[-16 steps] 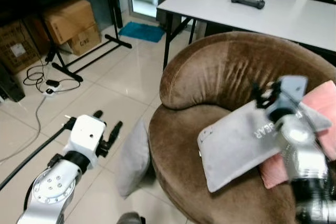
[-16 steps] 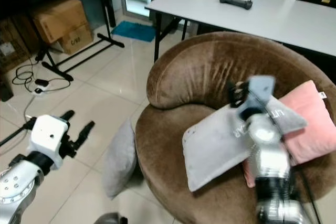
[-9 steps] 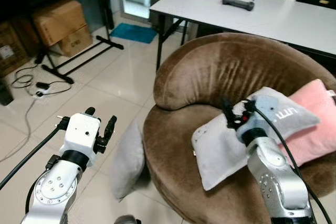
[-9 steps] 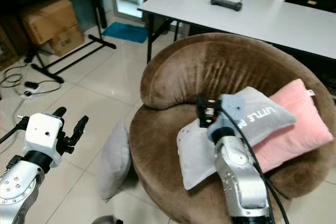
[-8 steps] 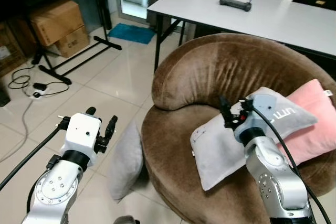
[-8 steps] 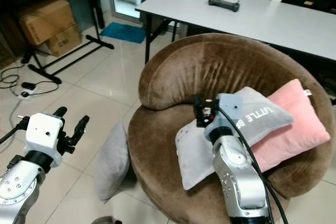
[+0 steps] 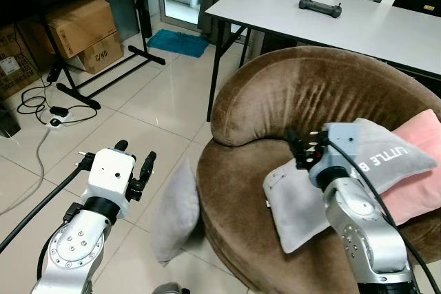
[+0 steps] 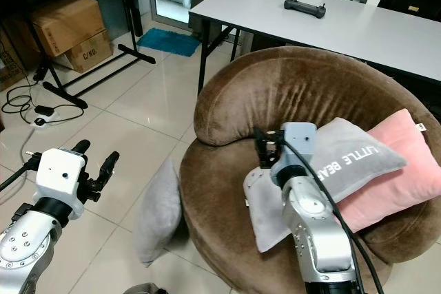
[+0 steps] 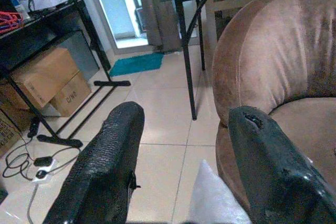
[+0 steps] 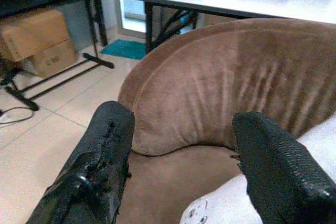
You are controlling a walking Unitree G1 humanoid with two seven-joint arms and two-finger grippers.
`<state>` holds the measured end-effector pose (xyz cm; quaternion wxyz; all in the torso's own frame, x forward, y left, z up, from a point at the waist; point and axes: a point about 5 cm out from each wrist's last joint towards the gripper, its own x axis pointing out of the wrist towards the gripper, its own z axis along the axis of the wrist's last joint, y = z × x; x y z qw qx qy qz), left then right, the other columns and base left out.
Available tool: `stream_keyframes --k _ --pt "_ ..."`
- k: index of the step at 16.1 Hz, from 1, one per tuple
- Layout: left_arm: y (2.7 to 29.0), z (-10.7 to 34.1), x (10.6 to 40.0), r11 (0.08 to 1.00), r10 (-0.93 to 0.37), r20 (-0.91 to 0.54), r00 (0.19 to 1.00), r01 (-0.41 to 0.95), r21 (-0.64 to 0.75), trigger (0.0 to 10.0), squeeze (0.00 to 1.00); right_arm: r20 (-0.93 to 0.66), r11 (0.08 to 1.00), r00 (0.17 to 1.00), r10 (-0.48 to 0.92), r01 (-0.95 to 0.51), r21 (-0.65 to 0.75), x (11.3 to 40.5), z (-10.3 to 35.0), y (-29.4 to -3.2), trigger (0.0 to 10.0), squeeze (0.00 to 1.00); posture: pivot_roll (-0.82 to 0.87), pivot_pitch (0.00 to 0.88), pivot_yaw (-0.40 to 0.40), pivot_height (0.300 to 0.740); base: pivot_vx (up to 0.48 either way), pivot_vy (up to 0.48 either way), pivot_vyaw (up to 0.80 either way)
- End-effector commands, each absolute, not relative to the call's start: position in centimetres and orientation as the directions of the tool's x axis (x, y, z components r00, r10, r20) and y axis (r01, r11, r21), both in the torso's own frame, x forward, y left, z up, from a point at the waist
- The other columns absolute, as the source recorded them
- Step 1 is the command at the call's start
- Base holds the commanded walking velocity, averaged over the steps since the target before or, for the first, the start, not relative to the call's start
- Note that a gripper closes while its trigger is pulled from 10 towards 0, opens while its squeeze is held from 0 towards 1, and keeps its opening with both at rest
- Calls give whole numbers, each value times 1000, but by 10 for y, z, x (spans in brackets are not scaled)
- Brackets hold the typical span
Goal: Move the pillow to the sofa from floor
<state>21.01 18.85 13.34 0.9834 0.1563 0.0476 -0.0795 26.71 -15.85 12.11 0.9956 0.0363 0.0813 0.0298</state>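
- Floor pillow (image 7: 176, 215): grey, stands on edge on the tiled floor (image 7: 138, 111), leaning against the sofa's outer side. Not yet moved.
- Sofa (image 7: 303, 94): round, brown, plush; a deep seat with a curved back.
- Lettered pillow (image 8: 324, 170): grey, printed text, lies tilted across the sofa seat, partly over a pink pillow (image 8: 396, 153) at the robot's right.
- Right end effector (image 8: 265, 147): over the sofa seat, just above the upper corner of the lettered pillow. Fingers spread and released, holding nothing; the right wrist view looks between them at the sofa back.
- Left end effector (image 7: 134, 166): raised over the floor, near the floor pillow but apart from it. Fingers spread, empty; the left wrist view has the floor pillow's top corner low between them.
- Step in hand, as judged: one grey pillow lies on the seat and the right arm is free of it; the floor pillow remains, and the left arm appears placed to start a reach for it.
- Next move, as judged: lower the left end effector to the floor pillow's upper edge, close on it there, lift it clear of the sofa side and carry it over the rim to bare seat. The soft edge may slip or fold, so a deep pinch is called for.
- Surroundings: white surface (image 7: 358, 22) behind the sofa carrying a black controller (image 7: 320, 6); cardboard boxes (image 7: 79, 29), a black stand (image 7: 103, 60) and cables (image 7: 41, 105) at the far left; a blue mat (image 7: 178, 41) by the door.
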Motion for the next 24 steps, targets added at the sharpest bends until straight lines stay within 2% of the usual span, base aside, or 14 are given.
stream_keyframes --k 1,17,20,24 --pt "189 139 211 936 -137 -94 986 160 312 10000 0 -171 995 984 52 -37 89 265 119 -162 10000 0 98 0 -39 740 0 307 0" --pt "188 140 213 931 -153 -96 984 176 320 10000 0 -176 994 980 97 -85 75 267 119 -154 10000 0 98 0 -39 740 0 322 0" --pt "184 141 213 945 -158 -82 984 175 275 10000 0 -198 988 974 107 -83 127 266 116 -152 10000 0 98 0 -39 740 0 0 0" --pt "189 142 216 950 -136 -76 988 151 271 10000 0 -183 984 968 173 -160 85 265 120 -145 10000 0 97 0 -40 740 0 0 331"
